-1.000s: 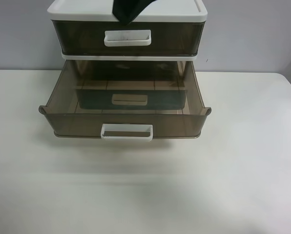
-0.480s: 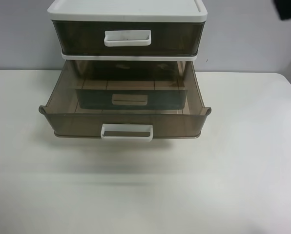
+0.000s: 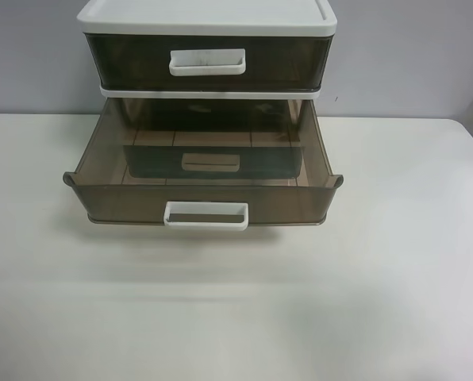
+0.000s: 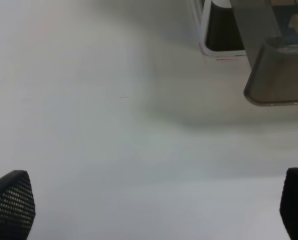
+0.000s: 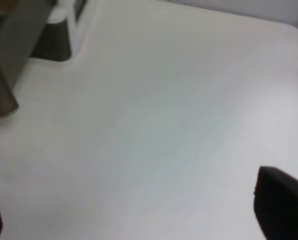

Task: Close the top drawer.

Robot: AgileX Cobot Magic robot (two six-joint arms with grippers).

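Note:
The top drawer [image 3: 207,63] is smoky brown plastic with a scuffed white handle [image 3: 207,61]. Its front sits flush in the white-topped cabinet [image 3: 207,16]. Neither arm shows in the exterior high view. In the left wrist view my left gripper [image 4: 154,207] is open over bare table, fingertips [image 4: 11,205] far apart. A corner of the pulled-out lower drawer [image 4: 279,75] lies ahead of it. In the right wrist view my right gripper [image 5: 139,215] is open over bare table, apart from the cabinet [image 5: 64,30].
The lower brown drawer [image 3: 205,171], with a clean white handle [image 3: 206,215], is pulled far out over the white table [image 3: 379,278]. A grey wall stands behind the cabinet. The table's right edge shows at the exterior high view's right.
A dark arm part stood over the cabinet top one second ago. It moved to the upper right, then left the exterior high view. The drawers have not moved.

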